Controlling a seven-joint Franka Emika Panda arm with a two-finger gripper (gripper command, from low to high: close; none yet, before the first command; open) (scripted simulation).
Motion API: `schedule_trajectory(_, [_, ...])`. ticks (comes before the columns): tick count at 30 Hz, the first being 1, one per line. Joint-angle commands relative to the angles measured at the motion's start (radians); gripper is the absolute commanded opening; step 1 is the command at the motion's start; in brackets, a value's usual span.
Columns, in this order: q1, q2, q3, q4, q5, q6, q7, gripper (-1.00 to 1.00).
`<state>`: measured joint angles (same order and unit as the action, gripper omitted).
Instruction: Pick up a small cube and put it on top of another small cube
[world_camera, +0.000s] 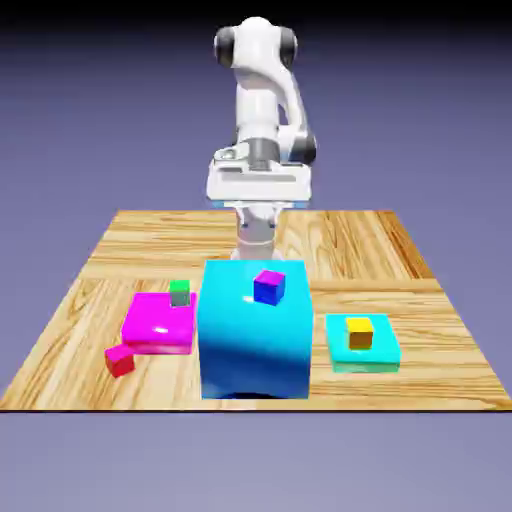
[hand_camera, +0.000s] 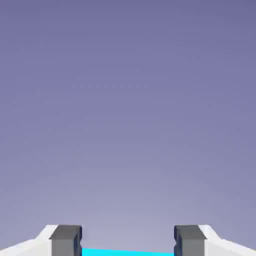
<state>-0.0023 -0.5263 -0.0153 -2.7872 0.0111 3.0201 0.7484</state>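
Two fingertips (hand_camera: 190, 241) of the gripper (hand_camera: 128, 241) stand wide apart, nothing between them but backdrop and a strip of cyan. The red cube (world_camera: 120, 360) sits tilted on the table (world_camera: 440, 385), near the magenta block (world_camera: 160, 325); the green cube (world_camera: 180, 293) is at that block's far edge, toward the exterior view's right.

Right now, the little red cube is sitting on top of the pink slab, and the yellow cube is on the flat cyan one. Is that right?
Not quite: the exterior view shows the red cube on the wooden table, beside the pink slab. The rest is right.
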Motion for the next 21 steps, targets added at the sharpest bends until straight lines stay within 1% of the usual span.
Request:
schedule_trajectory(1, [-0.012,0.036,-0.013,0.019,0.009,-0.014,0.006,0.0])
schedule_trajectory(21, [-0.249,0.761,-0.266,0.397,0.194,-0.295,0.128,0.0])
